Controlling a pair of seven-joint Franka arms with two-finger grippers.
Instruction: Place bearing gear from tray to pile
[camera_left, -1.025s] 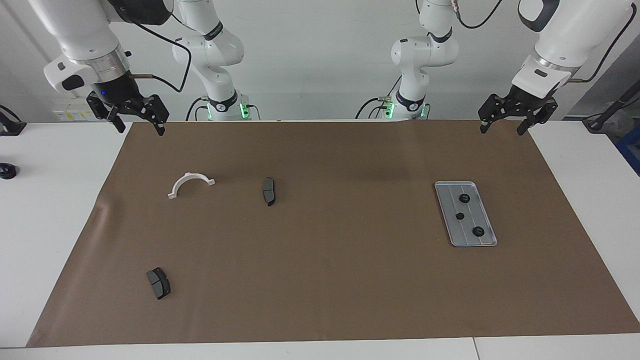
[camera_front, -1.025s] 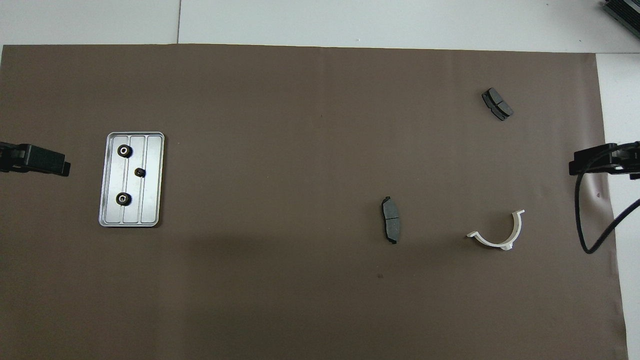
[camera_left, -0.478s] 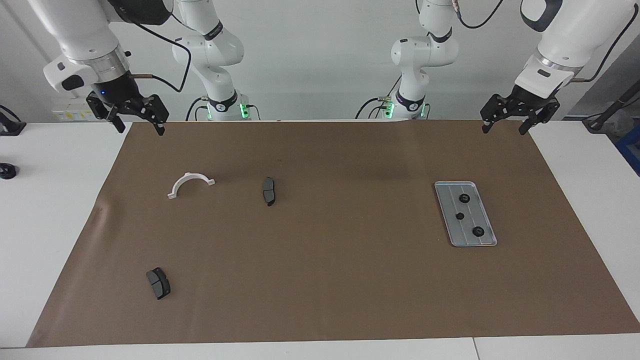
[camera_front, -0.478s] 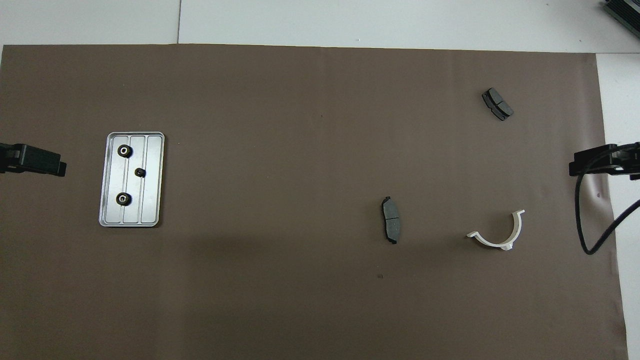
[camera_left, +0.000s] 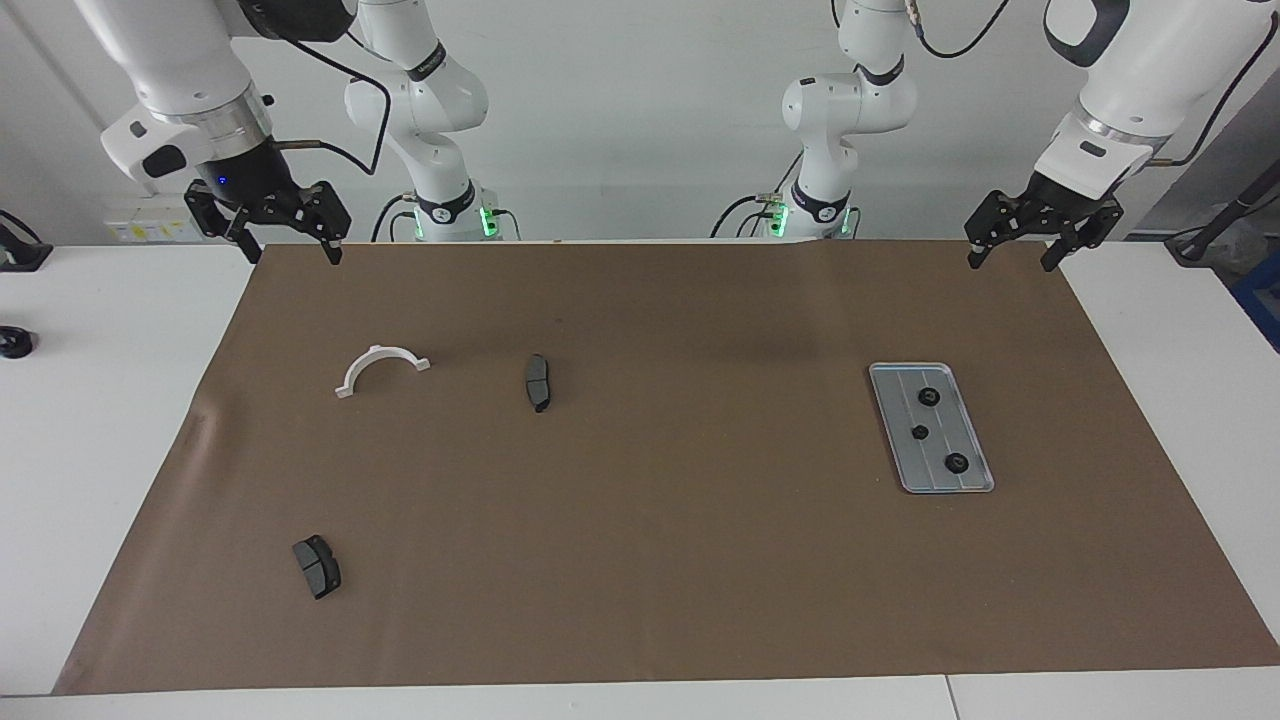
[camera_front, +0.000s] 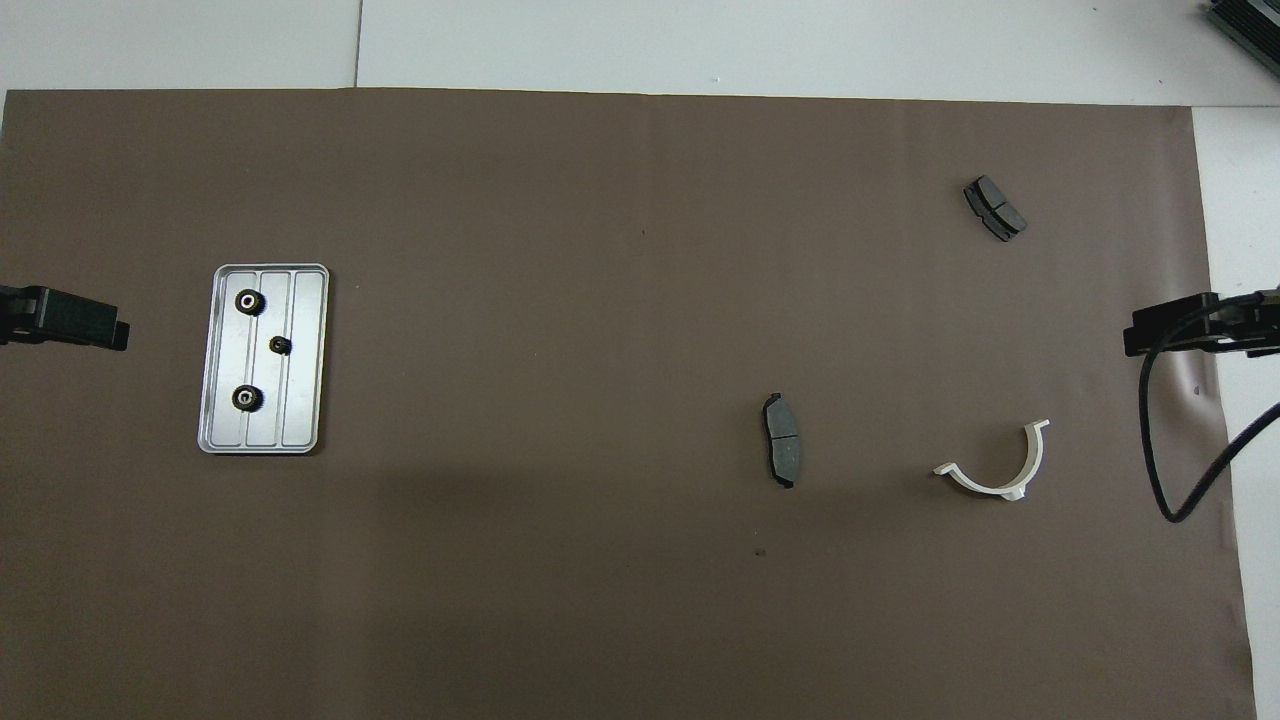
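Observation:
The silver-grey tray (camera_left: 948, 420) lies on the brown mat toward the left arm's end; it also shows in the overhead view (camera_front: 302, 360). Three small black gears (camera_left: 929, 396) sit staggered in it, also seen from overhead (camera_front: 249, 301). No pile of gears outside the tray is in view. My left gripper (camera_left: 1009, 263) hangs open and empty over the mat, at the left arm's end, apart from the tray. My right gripper (camera_left: 291, 256) hangs open and empty over the mat at the right arm's end.
A white half-ring bracket (camera_left: 381, 368) and a dark brake pad (camera_left: 538, 382) lie toward the right arm's end. A second brake pad (camera_left: 317, 566) lies farther from the robots. The brown mat (camera_left: 640, 540) covers most of the table.
My right gripper has shifted a little toward the table's middle. My left gripper has drawn slightly away from the tray toward the table's end. Nothing on the mat has moved.

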